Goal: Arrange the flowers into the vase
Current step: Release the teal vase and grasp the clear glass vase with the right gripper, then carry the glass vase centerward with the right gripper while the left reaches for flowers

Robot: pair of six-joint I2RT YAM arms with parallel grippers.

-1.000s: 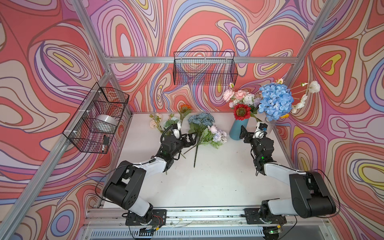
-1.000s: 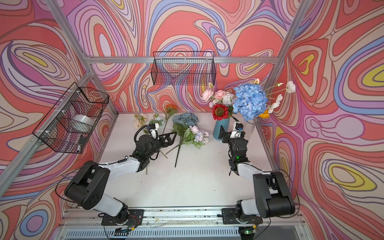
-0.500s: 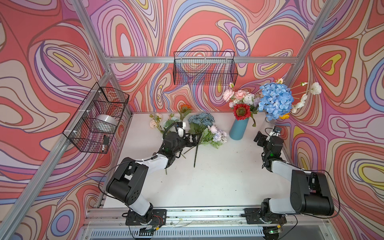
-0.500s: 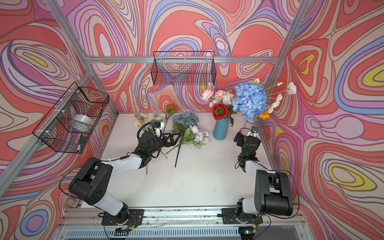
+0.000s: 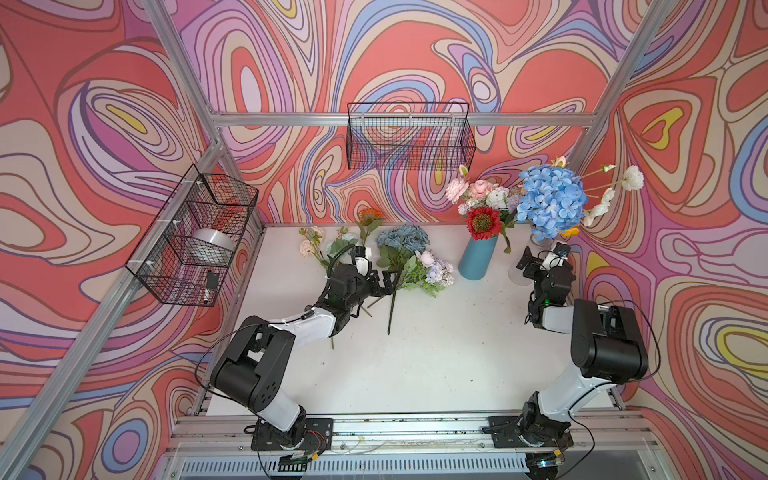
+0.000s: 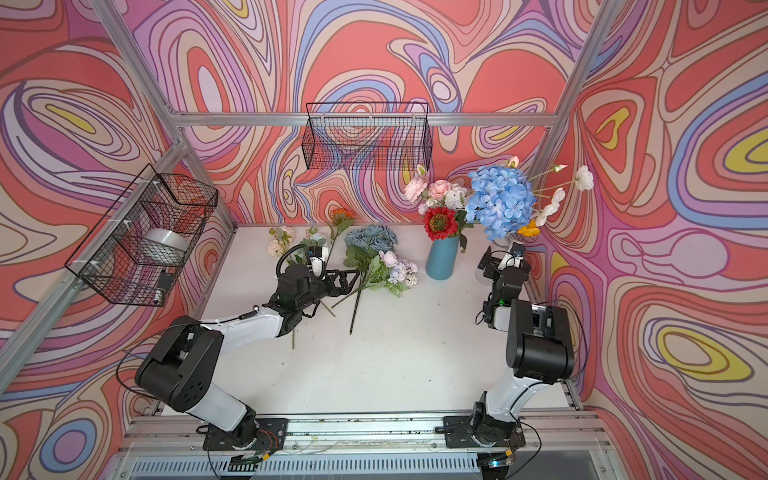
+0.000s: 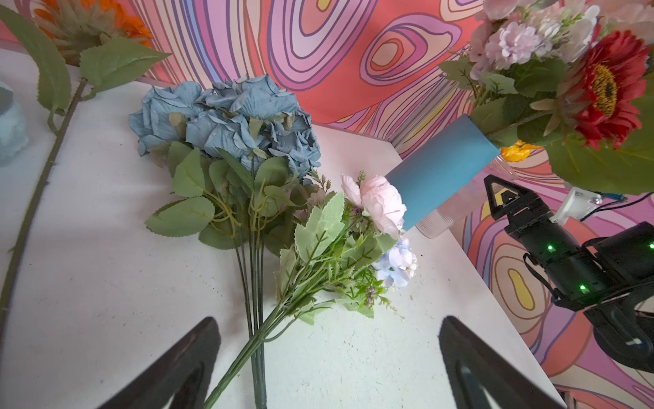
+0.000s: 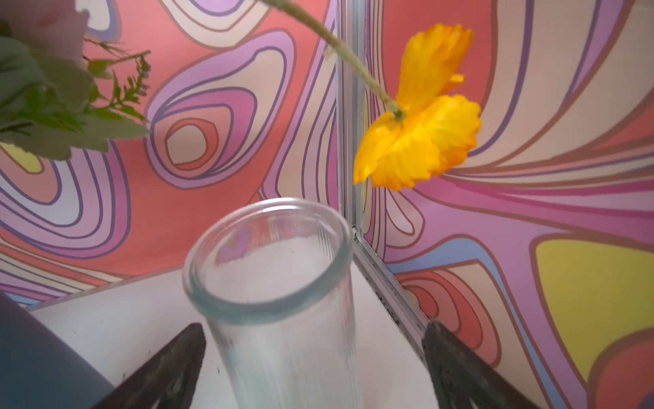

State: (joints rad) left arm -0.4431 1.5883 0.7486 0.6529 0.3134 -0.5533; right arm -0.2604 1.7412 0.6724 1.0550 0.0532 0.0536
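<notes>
A blue vase (image 5: 478, 262) (image 7: 442, 170) stands at the back right with a red sunflower (image 5: 482, 222), pink peonies and a big blue hydrangea (image 5: 550, 199) rising over it. Beside it a clear glass vase (image 8: 272, 269) (image 5: 519, 272) looks empty. My right gripper (image 8: 313, 336) (image 5: 534, 264) is open, its jaws either side of the glass without gripping. Dusty-blue roses (image 7: 226, 117) (image 5: 403, 239), a pink-lilac spray (image 7: 375, 202), an orange sunflower (image 5: 371, 214) and cream peonies (image 5: 309, 243) lie on the table. My left gripper (image 7: 329, 325) (image 5: 384, 282) is open over the crossed stems (image 7: 258, 333).
A wire basket (image 5: 195, 241) with a silver roll hangs on the left wall, another wire basket (image 5: 409, 137) on the back wall. An orange bloom (image 8: 421, 124) droops above the glass vase, close to the corner frame post (image 8: 348, 141).
My right arm has swung right, away from the blue vase, over to the glass vase. The left gripper has stayed nearly still over the stems. Both stayed open.
</notes>
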